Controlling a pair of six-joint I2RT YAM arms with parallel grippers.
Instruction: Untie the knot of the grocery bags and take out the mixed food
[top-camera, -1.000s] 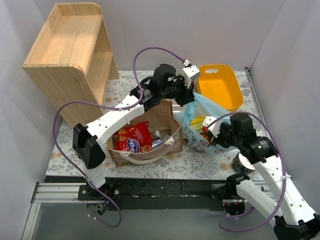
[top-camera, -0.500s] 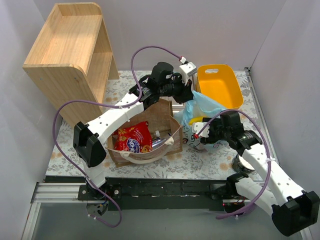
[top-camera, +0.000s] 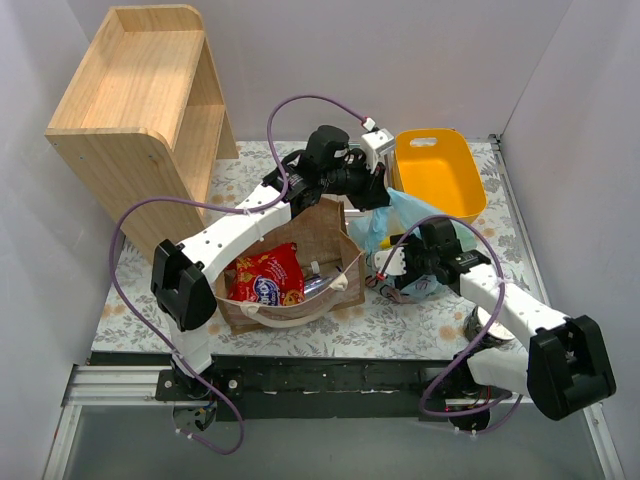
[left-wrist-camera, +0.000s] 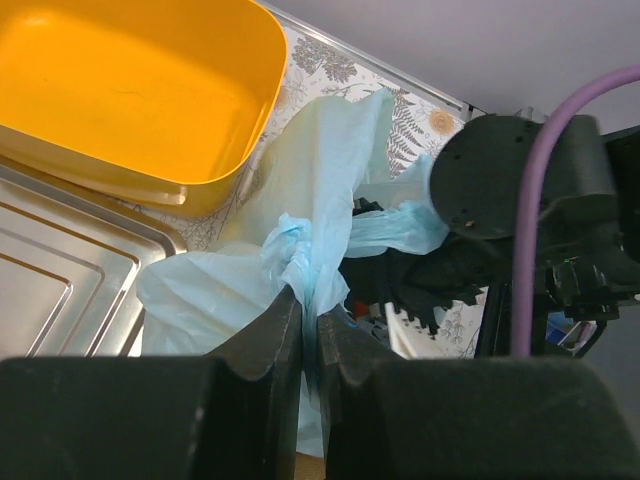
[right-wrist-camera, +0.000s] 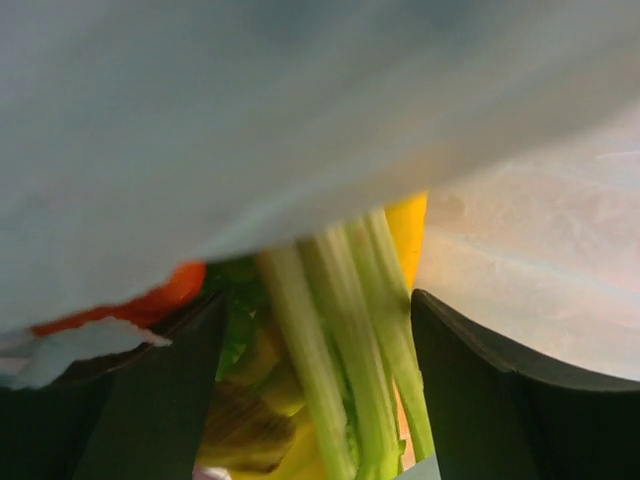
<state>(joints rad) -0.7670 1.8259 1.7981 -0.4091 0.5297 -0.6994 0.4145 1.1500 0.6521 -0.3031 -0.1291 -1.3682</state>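
A: Left gripper (left-wrist-camera: 308, 305) status?
B: Jaws together, clamped on blue bag (left-wrist-camera: 330, 170) film. The knot (left-wrist-camera: 290, 238) sits at 12 o'clock, just above the tips, and appears tied.
A: Right gripper (right-wrist-camera: 315, 300)?
B: Jaws wide apart under the film, gripping nothing. Leek (right-wrist-camera: 345, 350) stalks lie between them; something orange at 9 o'clock.
A: Bag location?
B: At 3 o'clock of the paper bag (top-camera: 335, 228), tub (top-camera: 440, 175) at its 12 o'clock.
A: Step in hand?
B: Judged: extracting food through an opening in the film, knot bypassed. Next move: close on the leek, withdraw slowly, left arm holding the film clear
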